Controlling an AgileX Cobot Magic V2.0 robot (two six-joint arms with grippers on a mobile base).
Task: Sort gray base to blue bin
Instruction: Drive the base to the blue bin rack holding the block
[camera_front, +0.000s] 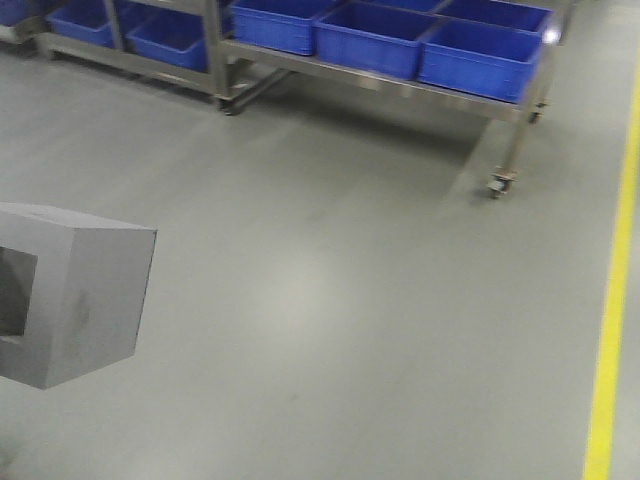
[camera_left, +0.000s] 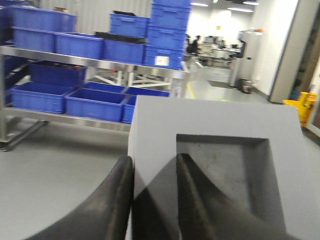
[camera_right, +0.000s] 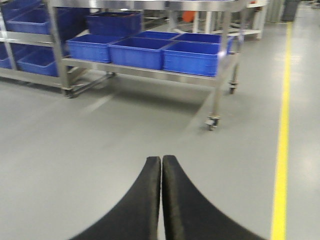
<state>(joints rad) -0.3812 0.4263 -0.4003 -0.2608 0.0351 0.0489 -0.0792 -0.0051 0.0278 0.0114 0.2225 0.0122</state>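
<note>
The gray base (camera_front: 80, 290) hangs above the floor at the left edge of the front view, with its square recess facing left. In the left wrist view the gray base (camera_left: 210, 120) fills the lower right. My left gripper (camera_left: 154, 159) is shut on one wall of it, one finger on the outside and the other inside the recess. My right gripper (camera_right: 161, 158) is shut with nothing in it and hangs over bare floor. Several blue bins (camera_front: 375, 40) sit side by side on a low steel rack ahead; I cannot tell which is the task's blue bin.
The wheeled steel rack (camera_front: 497, 185) stands across the back, with more blue bins (camera_left: 95, 102) on its shelves. A yellow floor line (camera_front: 610, 330) runs along the right. Gray floor lies between me and the rack.
</note>
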